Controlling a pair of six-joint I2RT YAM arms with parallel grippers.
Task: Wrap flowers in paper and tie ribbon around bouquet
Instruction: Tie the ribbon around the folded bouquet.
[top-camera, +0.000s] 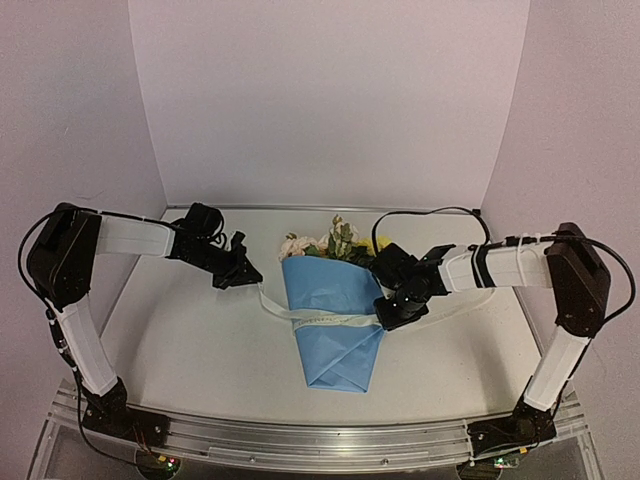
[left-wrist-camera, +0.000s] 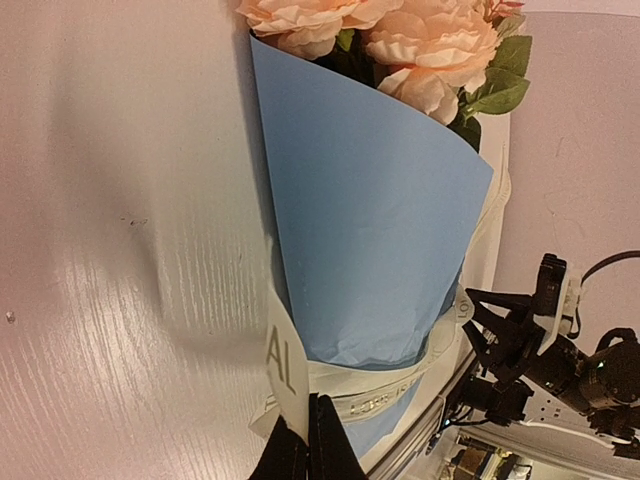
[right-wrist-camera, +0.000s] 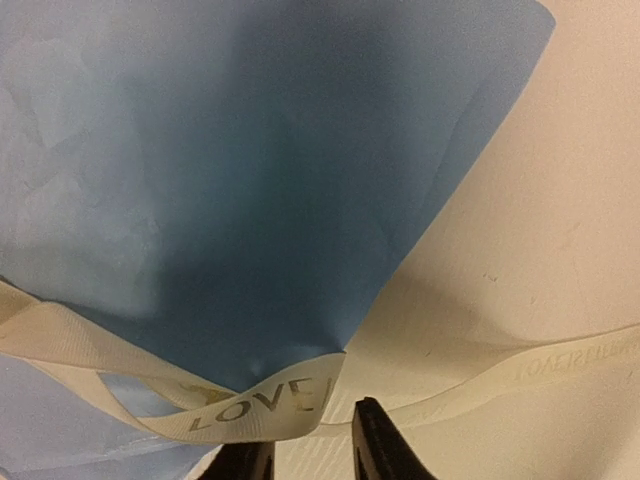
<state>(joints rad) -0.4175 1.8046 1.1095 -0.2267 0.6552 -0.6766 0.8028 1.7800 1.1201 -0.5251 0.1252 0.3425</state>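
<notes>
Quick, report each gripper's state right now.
Left gripper: closed, pinching the ribbon.
Right gripper: open, fingers apart just short of the ribbon, nothing between them.

left hand (left-wrist-camera: 308, 412) — pinching ribbon (left-wrist-camera: 283, 360) | ribbon crosses paper (left-wrist-camera: 370, 230) cone
</notes>
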